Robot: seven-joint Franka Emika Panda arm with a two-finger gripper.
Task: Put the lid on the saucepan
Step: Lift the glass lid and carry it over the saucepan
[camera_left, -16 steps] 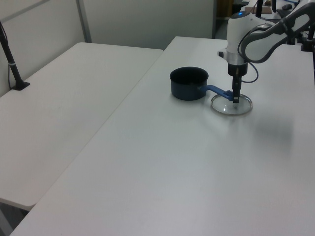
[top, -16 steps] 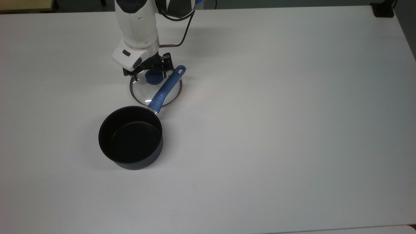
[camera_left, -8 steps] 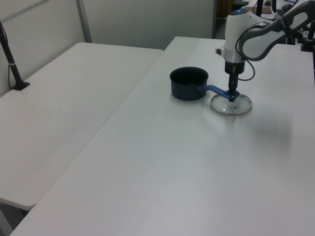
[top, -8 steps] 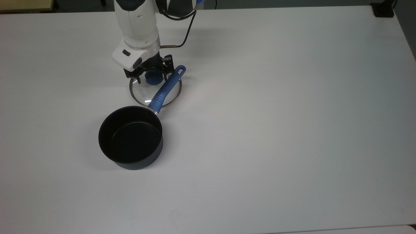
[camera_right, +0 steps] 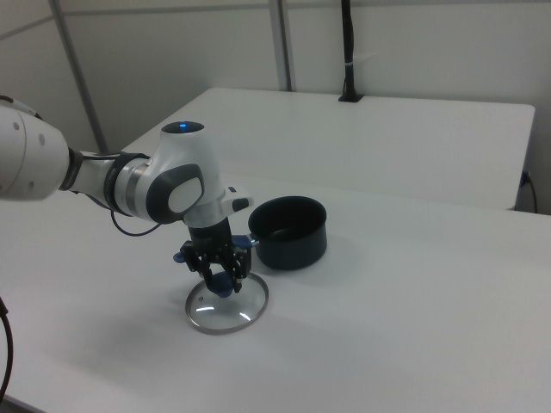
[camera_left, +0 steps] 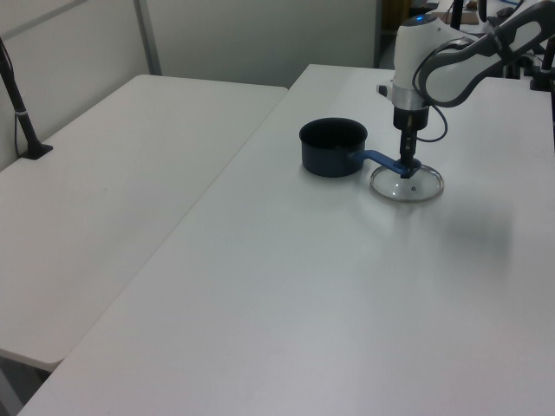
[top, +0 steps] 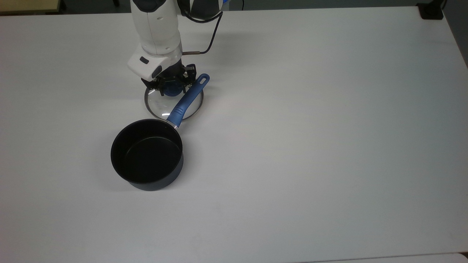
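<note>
1. Surface: a broad white table [top: 310, 146] with a smooth matte top carries the work. In the left view a second white table [camera_left: 113, 191] of the same kind stands to the left view's left, with a narrow seam between the two.
2. Room: pale partition panels with grey metal posts close off the far side in the left view and the right view. A black pole [camera_left: 17, 95] on a flat foot stands on the second table.
3. Saucepan [top: 147, 155]: small, round, straight-walled, dark blue-black outside with a black inside that catches a dull sheen. It stands upright on the table. Its long blue handle [top: 187, 99] has a slot at the end and runs toward the far side in the top view, passing over the lid.
4. Lid [top: 161, 106]: a round clear glass disc with a thin metal rim, lying flat on the table just beyond the saucepan in the top view, under the handle. Its blue knob [top: 172, 89] sits at the centre.
5. Arm: glossy white shells with dark joints and a black cable looping at the wrist.
6. Gripper [camera_right: 219, 277]: black, pointing straight down, its fingers set around the blue knob. They are clenched on it.
</note>
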